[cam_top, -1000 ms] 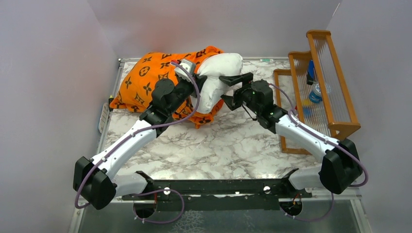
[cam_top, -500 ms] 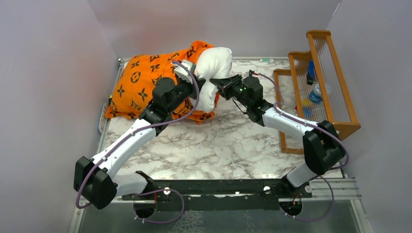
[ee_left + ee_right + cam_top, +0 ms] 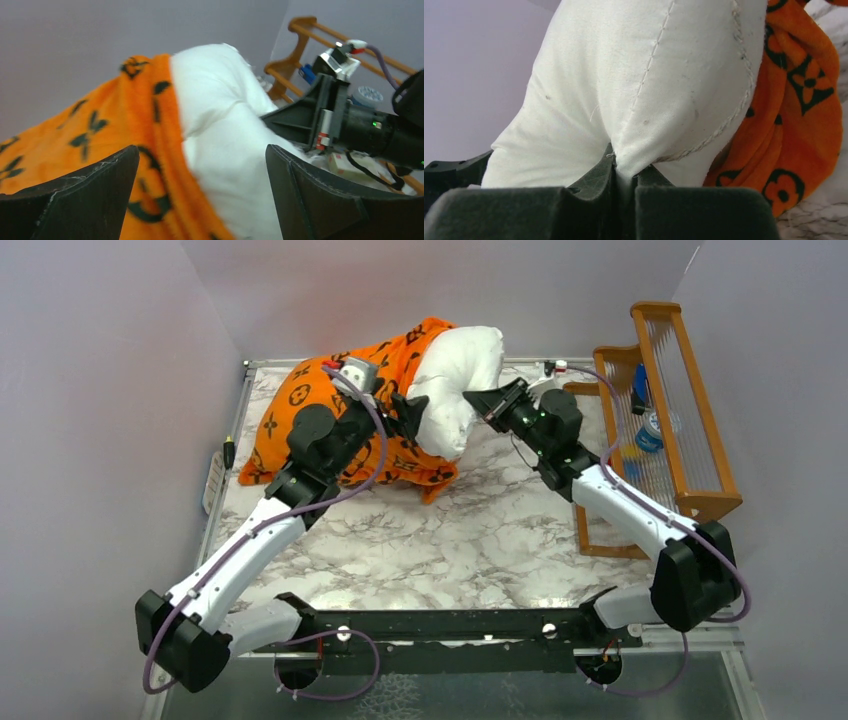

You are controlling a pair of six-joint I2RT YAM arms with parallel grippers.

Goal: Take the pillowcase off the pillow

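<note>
The white pillow [image 3: 455,390] sticks out of the orange printed pillowcase [image 3: 295,400] at the back of the marble table. My right gripper [image 3: 482,401] is shut on a pinch of the pillow's bare end, seen close up as jaws clamped on a white fold [image 3: 624,167] of the pillow [image 3: 634,75], with the pillowcase [image 3: 804,100] to the right. My left gripper [image 3: 403,410] stands open at the pillowcase's mouth. In its wrist view the gripper [image 3: 201,150] spans the edge where pillowcase [image 3: 100,135] meets pillow [image 3: 225,125], holding nothing.
A wooden rack [image 3: 660,410] with a blue bottle [image 3: 648,430] stands at the right edge. Purple walls close in the back and both sides. A small pale object [image 3: 214,483] lies at the table's left edge. Bare marble [image 3: 450,540] lies in front of the pillow.
My right gripper closed on the pillow's end and drew it right. My left gripper, shut at the pillowcase's mouth before, has opened and shifted slightly left.
</note>
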